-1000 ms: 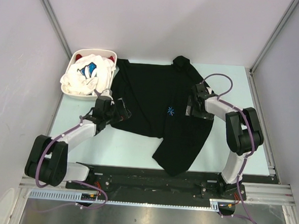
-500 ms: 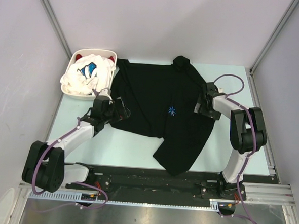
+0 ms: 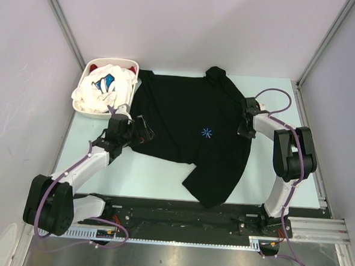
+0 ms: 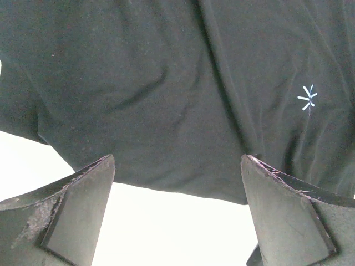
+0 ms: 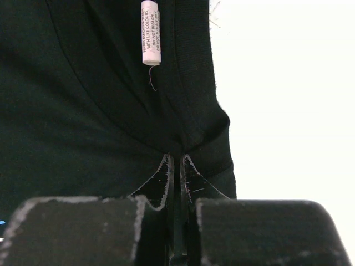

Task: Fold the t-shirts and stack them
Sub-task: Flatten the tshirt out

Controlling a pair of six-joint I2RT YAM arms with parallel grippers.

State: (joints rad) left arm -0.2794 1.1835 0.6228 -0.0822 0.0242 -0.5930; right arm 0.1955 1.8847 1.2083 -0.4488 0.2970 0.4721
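Observation:
A large black t-shirt (image 3: pixel 190 119) lies spread on the table, its blue starburst mark (image 3: pixel 207 133) facing up. My left gripper (image 3: pixel 142 131) stands open at the shirt's left lower edge. In the left wrist view both fingers (image 4: pixel 77 210) flank the hem of the black t-shirt (image 4: pixel 166 83) with bare table between them. My right gripper (image 3: pixel 244 130) is shut on the shirt's right edge. In the right wrist view the right gripper (image 5: pixel 176 160) pinches a fold of black cloth below a white care label (image 5: pixel 150 32). A white t-shirt with blue print (image 3: pixel 105 86) and a red one (image 3: pixel 131 64) lie in the basket.
A white oval basket (image 3: pixel 81 106) stands at the table's back left corner, touching the black shirt's hem. The shirt's lower corner (image 3: pixel 207 192) reaches toward the black rail (image 3: pixel 178 212) at the near edge. Pale grey walls enclose the table on three sides.
My right gripper moved right to the shirt's edge and closed on the cloth. The left arm shifted slightly and stayed open.

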